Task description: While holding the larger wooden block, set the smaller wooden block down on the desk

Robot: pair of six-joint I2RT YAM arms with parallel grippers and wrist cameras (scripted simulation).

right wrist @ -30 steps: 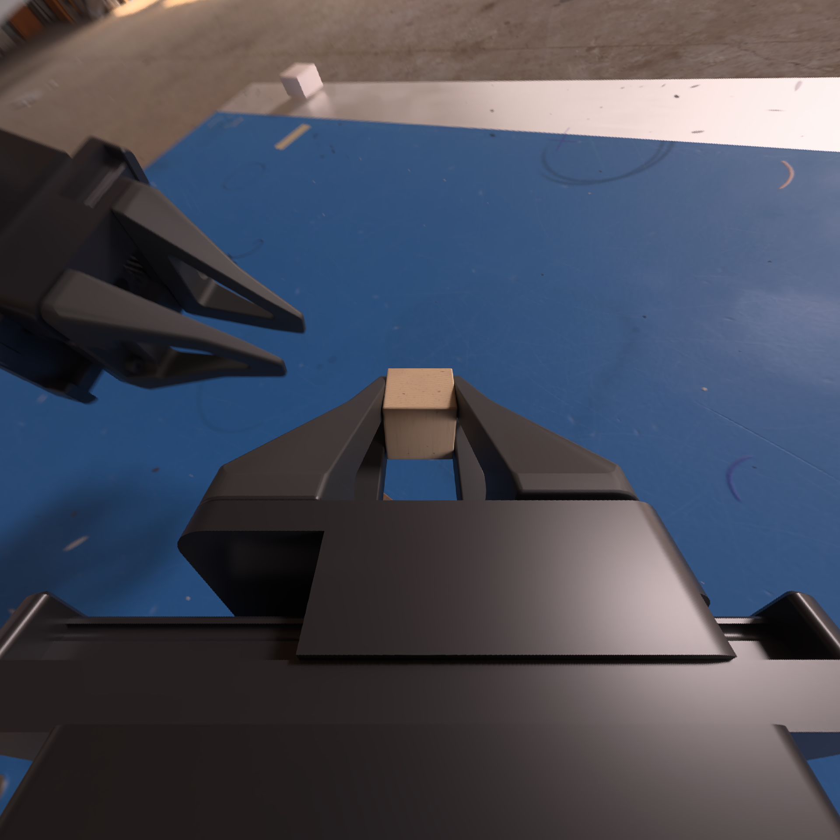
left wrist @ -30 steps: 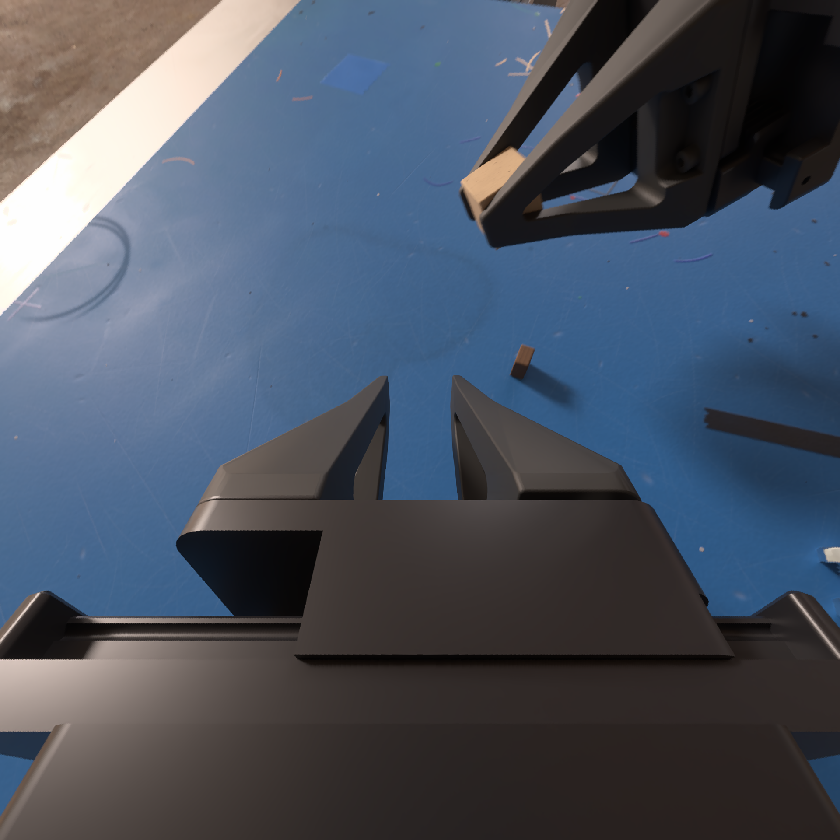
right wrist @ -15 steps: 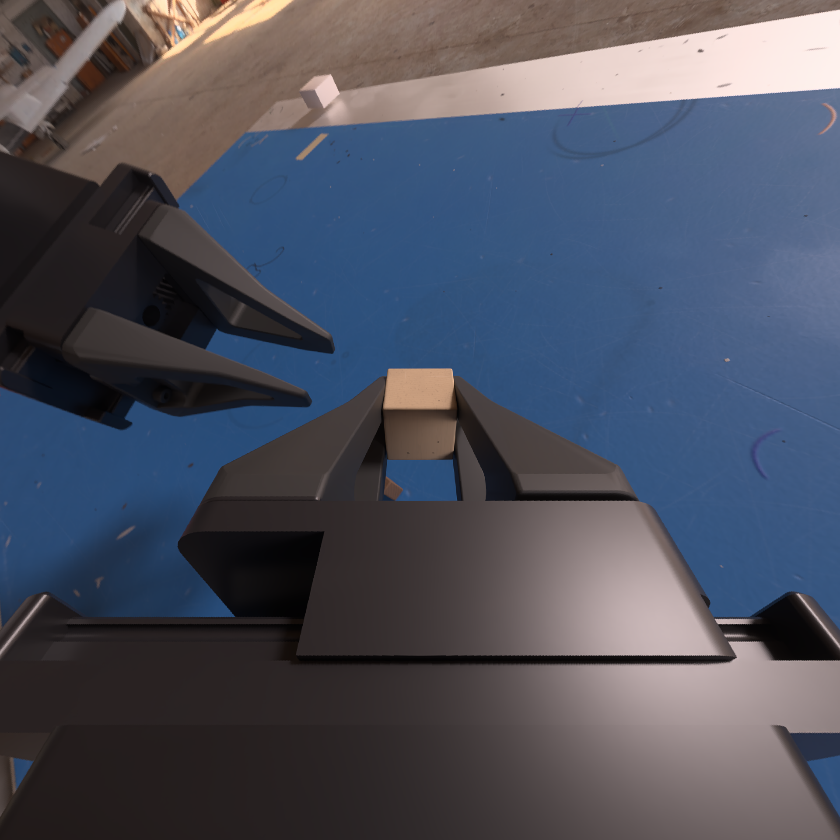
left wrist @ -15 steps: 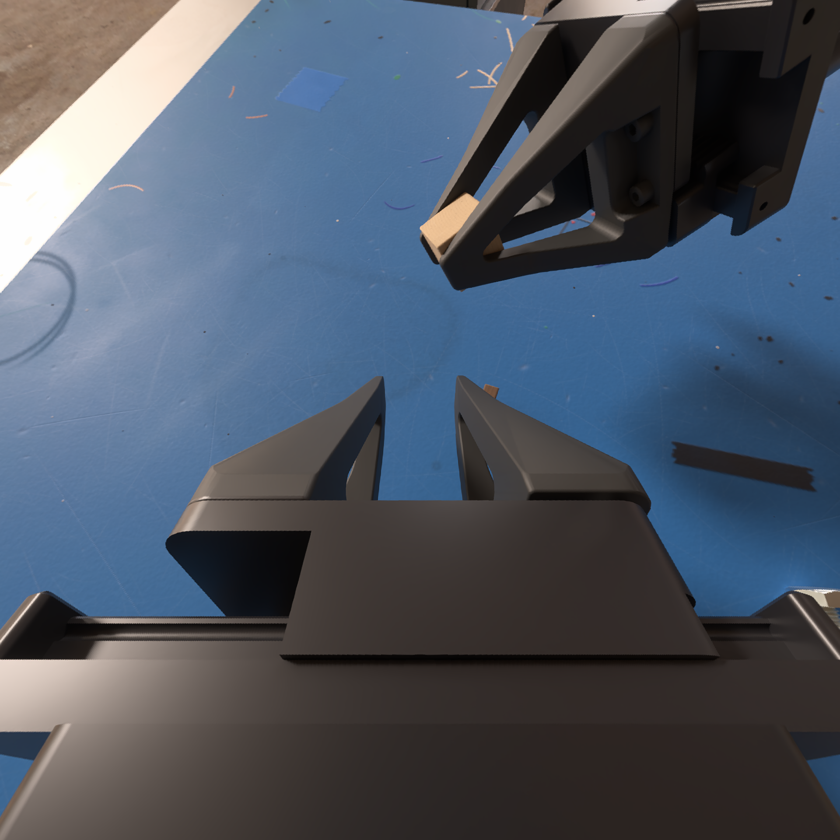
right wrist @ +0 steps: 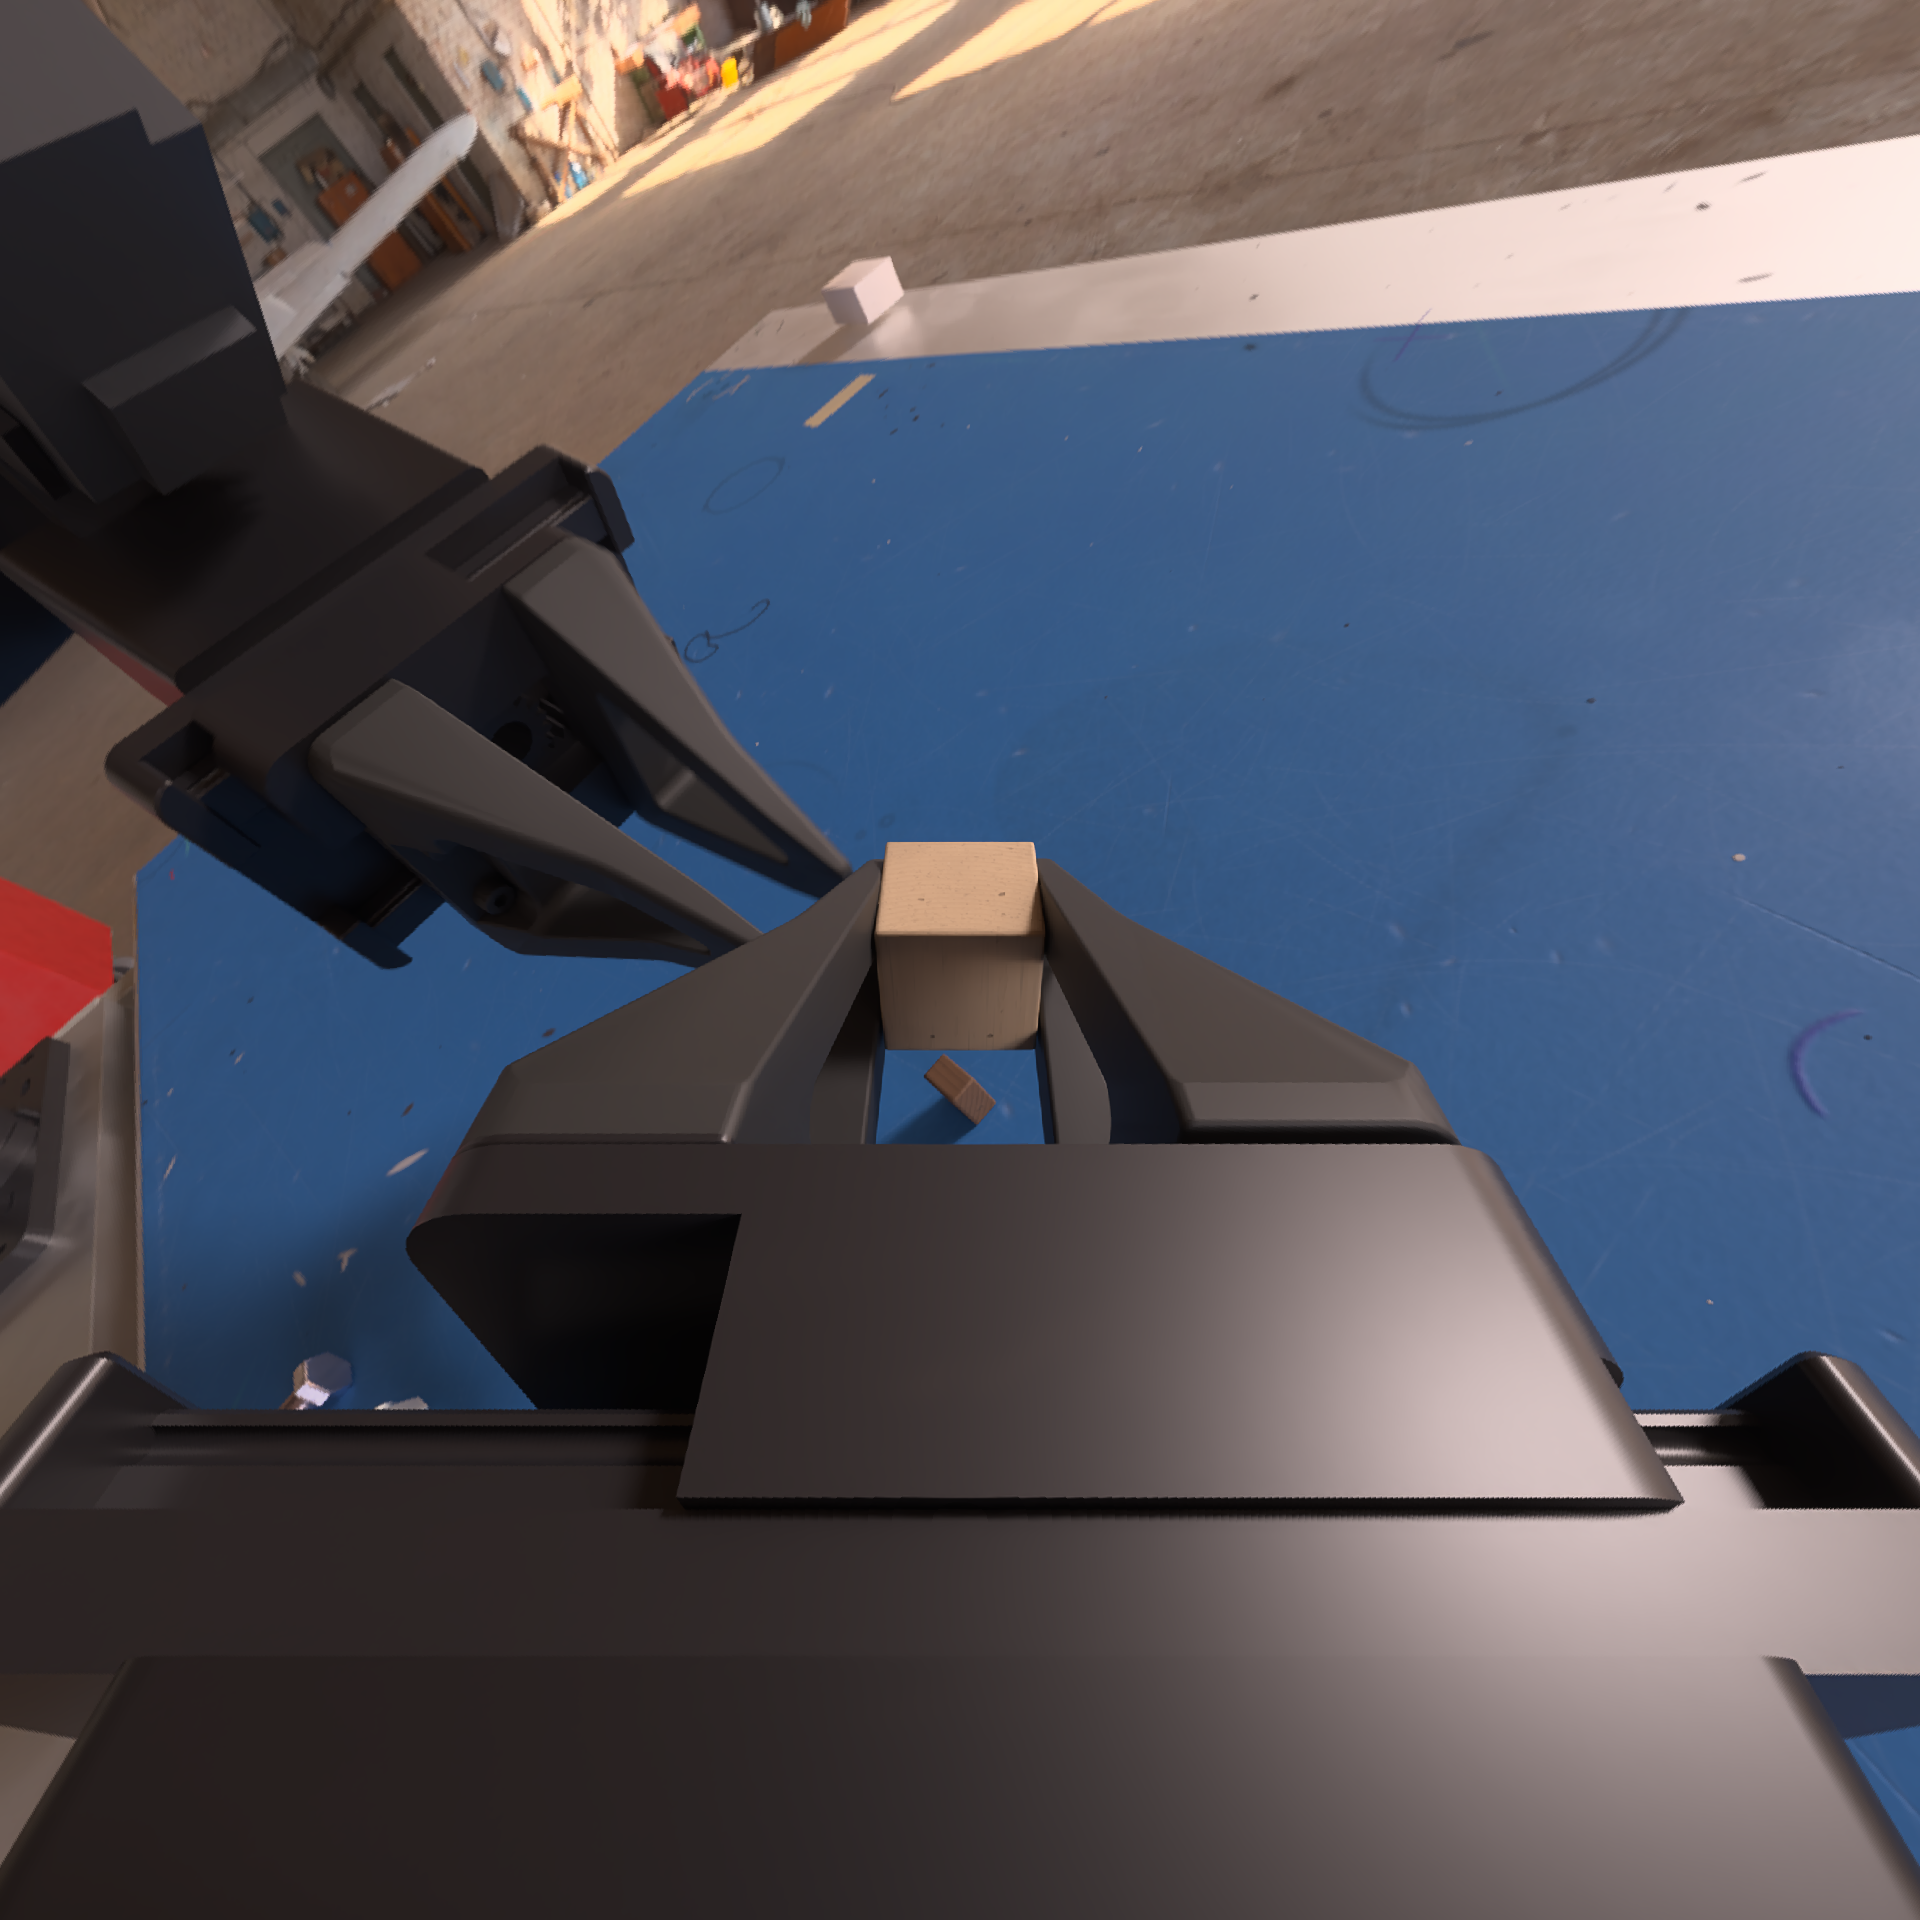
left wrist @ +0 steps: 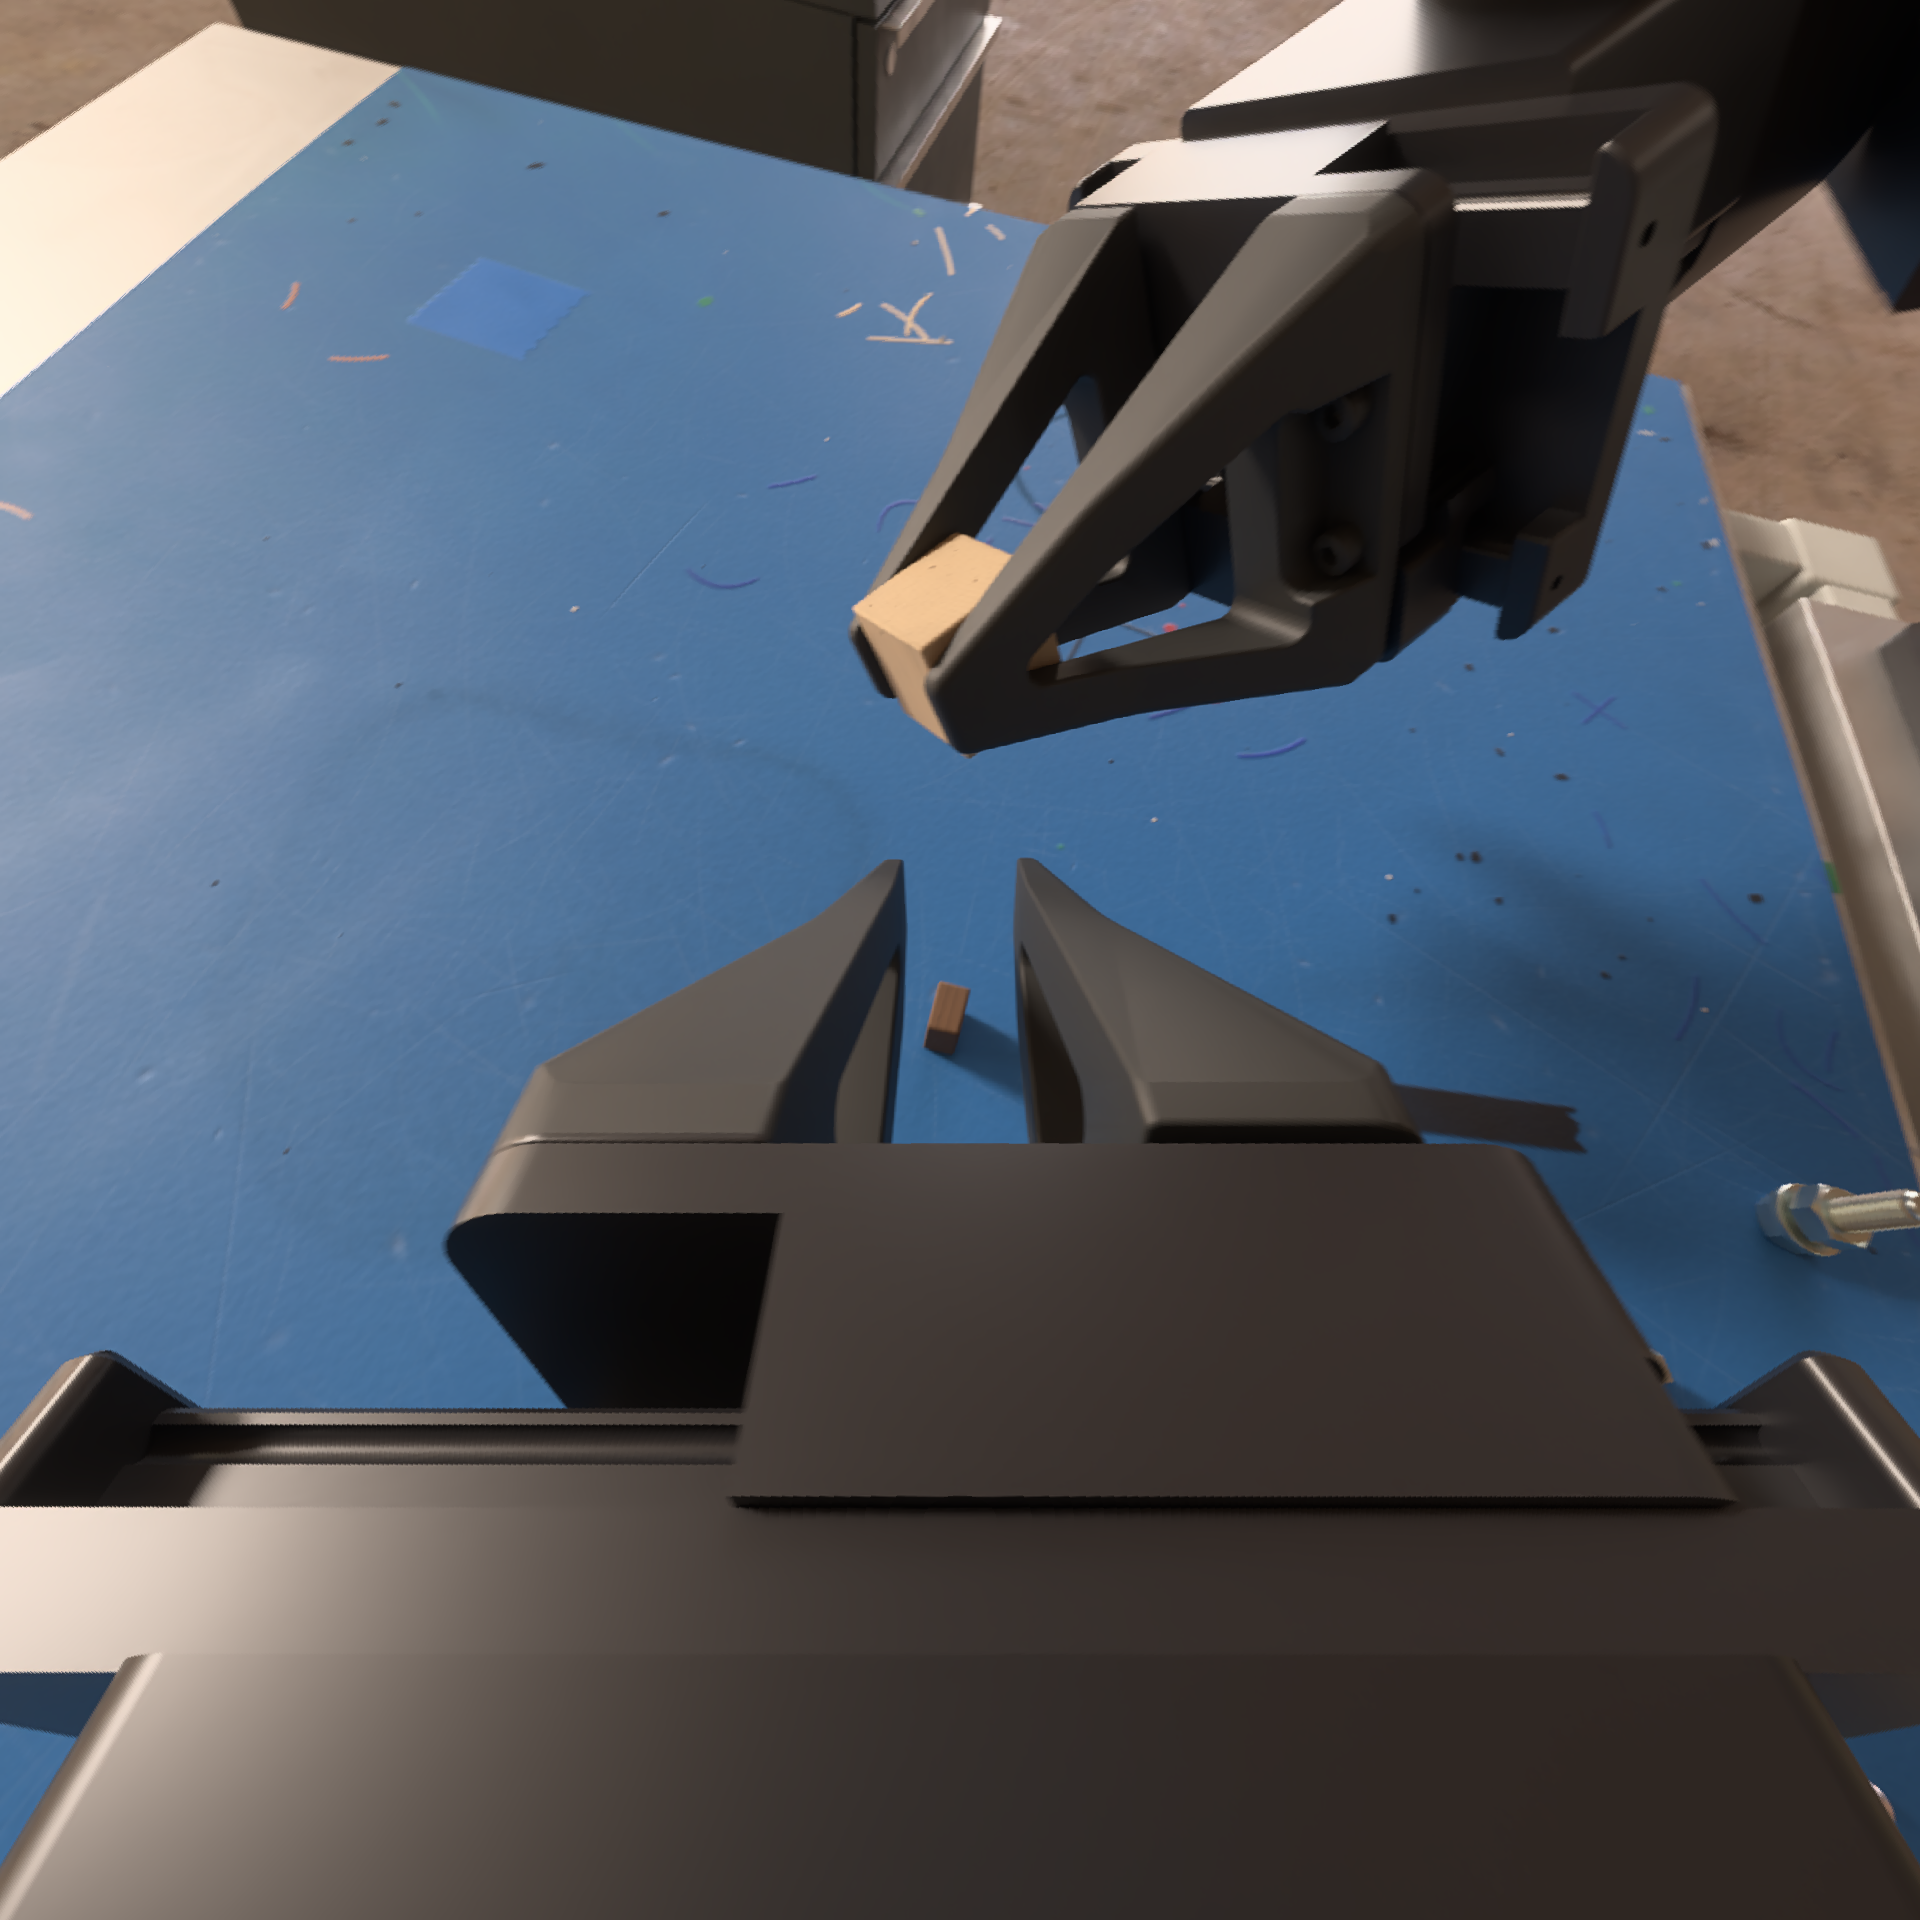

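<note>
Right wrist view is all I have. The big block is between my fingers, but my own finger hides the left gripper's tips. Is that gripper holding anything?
Observer: No. The left wrist view shows the left gripper open, with nothing between its fingers.
Operator: Where is the small block relative to it?
Observer: The smaller wooden block sits on the blue desk, seen through the gap between those fingers and touching neither.
Operator: How does my grip look from the side?
Observer: The larger wooden block sticks out past the tips of the right gripper.
</note>
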